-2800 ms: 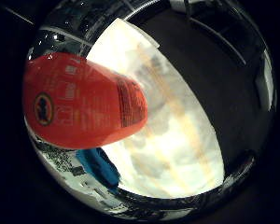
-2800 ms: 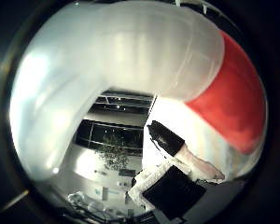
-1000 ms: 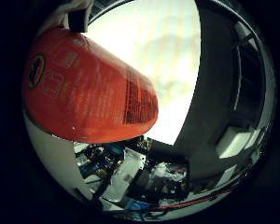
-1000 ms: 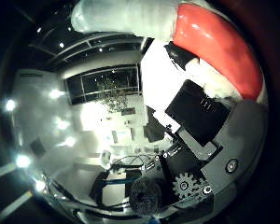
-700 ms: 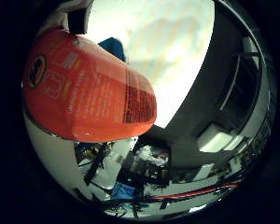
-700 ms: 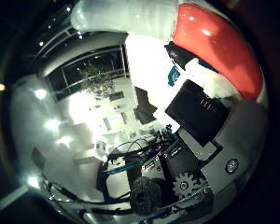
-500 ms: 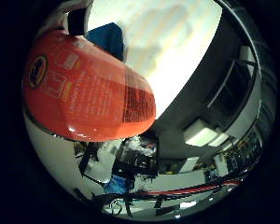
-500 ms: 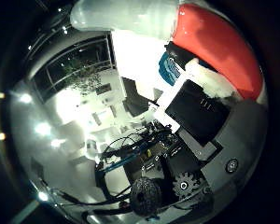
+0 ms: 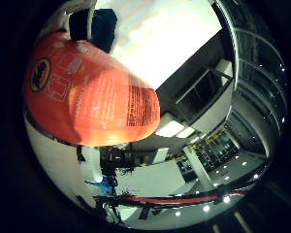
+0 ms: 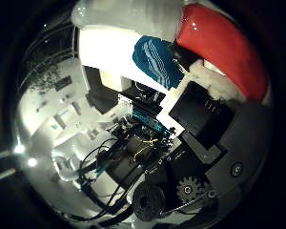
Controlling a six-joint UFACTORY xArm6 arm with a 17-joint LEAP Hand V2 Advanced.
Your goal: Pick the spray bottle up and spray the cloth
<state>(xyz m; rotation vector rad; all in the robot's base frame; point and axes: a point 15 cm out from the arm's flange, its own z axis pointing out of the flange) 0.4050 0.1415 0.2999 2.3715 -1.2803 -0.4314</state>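
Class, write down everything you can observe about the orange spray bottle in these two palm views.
The orange spray bottle looks like glossy plastic: a rounded orange body carrying a label with a round dark emblem and blocks of small print, and a white upper part. It fills much of the little finger side view, so it sits close against the palm. The white and black right hand lies beside it. A white table and a blue cloth lie beyond.

spray bottle (image 9: 92, 92) blocking palm, cloth (image 10: 155, 62) beyond

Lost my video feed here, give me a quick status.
Hand shut on spray bottle, bottle close against the palm. Blue cloth on the white table, beyond the bottle. Black fingertip seen between bottle and cloth.
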